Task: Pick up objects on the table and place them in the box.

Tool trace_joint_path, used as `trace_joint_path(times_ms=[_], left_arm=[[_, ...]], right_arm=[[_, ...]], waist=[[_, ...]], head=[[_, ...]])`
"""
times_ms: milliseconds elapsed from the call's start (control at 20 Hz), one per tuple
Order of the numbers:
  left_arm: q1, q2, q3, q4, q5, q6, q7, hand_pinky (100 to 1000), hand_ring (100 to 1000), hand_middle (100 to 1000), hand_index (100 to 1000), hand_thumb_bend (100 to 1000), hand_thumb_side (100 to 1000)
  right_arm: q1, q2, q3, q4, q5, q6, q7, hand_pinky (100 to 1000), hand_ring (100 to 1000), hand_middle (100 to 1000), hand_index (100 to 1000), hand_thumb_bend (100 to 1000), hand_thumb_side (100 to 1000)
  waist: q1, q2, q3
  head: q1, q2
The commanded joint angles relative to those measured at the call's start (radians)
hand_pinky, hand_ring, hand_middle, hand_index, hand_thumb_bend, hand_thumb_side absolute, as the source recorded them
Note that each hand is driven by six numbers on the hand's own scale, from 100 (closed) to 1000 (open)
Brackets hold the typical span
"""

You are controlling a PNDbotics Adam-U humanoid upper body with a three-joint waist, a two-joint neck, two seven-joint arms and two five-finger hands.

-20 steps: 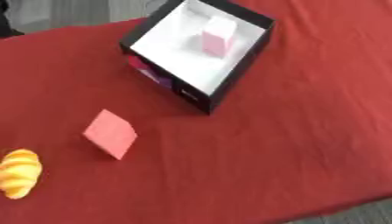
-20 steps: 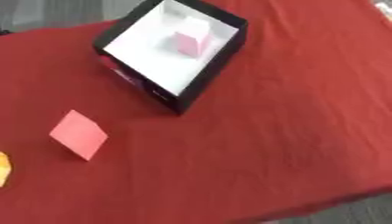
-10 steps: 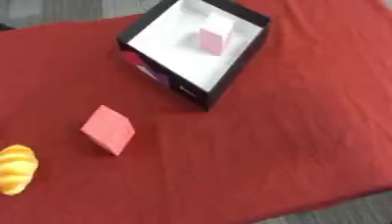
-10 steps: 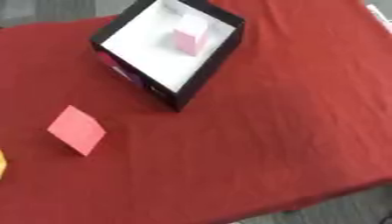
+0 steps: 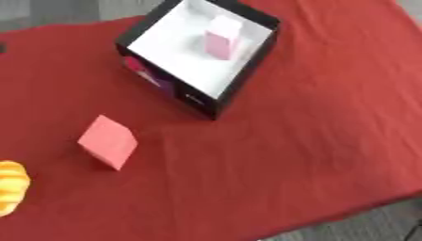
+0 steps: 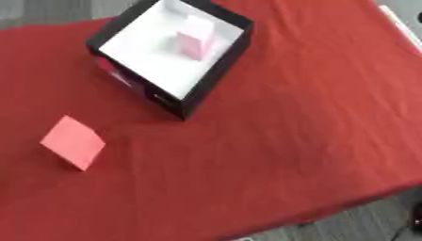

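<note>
A black box with a white inside (image 5: 245, 77) stands at the back of the red tablecloth, turned askew. A small pink and white carton (image 5: 222, 36) stands upright inside it. A pink block (image 5: 107, 141) lies on the cloth in front of the box, to the left. At the left edge of the left eye view a yellow ridged object (image 5: 12, 187) shows partly, cut off by the frame. Only a dark tip of the left hand shows, at the left edge of the left eye view.
The red tablecloth (image 5: 313, 141) covers the table; its front edge runs across the lower right, with grey floor (image 6: 362, 226) beyond. A white strip (image 6: 401, 28) lies at the far right edge.
The whole picture has shifted slightly between frames, so the camera has moved. The box, the carton, the pink block and the yellow object keep their places on the cloth.
</note>
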Motion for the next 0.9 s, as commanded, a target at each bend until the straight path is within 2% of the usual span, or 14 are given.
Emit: trace_joint_path(times_ms=[50, 250, 550, 750, 900], left_arm=[[0.005, 0.037, -0.013, -0.008, -0.050, -0.006, -0.054, 805, 808, 820, 914, 358, 560], [0.011, 0.029, -0.037, -0.008, -0.096, 0.006, -0.113, 813, 822, 827, 918, 427, 530], [0.002, 0.010, -0.074, -0.008, -0.131, 0.032, -0.176, 814, 823, 831, 918, 466, 491], [-0.032, -0.006, -0.093, -0.008, -0.156, 0.027, -0.180, 817, 828, 835, 917, 497, 440], [-0.067, -0.021, -0.107, -0.008, -0.174, 0.050, -0.142, 813, 820, 812, 915, 523, 404]], right_arm=[[-0.007, -0.012, -0.005, -0.024, 0.011, -0.001, 0.008, 867, 846, 808, 883, 104, 595], [-0.007, -0.007, -0.003, -0.024, 0.017, -0.005, 0.013, 867, 846, 808, 883, 102, 598], [-0.008, 0.001, 0.000, -0.024, 0.029, -0.005, 0.019, 863, 846, 808, 884, 101, 602], [-0.011, 0.004, 0.002, -0.024, 0.033, -0.005, 0.024, 864, 845, 808, 885, 100, 604], [-0.011, 0.006, 0.005, -0.024, 0.039, -0.002, 0.029, 864, 845, 807, 885, 100, 608]], waist=[[-0.019, -0.001, 0.002], [-0.022, 0.004, 0.002], [-0.025, 0.014, 0.007], [-0.026, 0.018, 0.013], [-0.025, 0.019, 0.018]], head=[[-0.002, -0.009], [0.004, -0.009], [0.016, -0.007], [0.024, -0.009], [0.025, -0.008]])
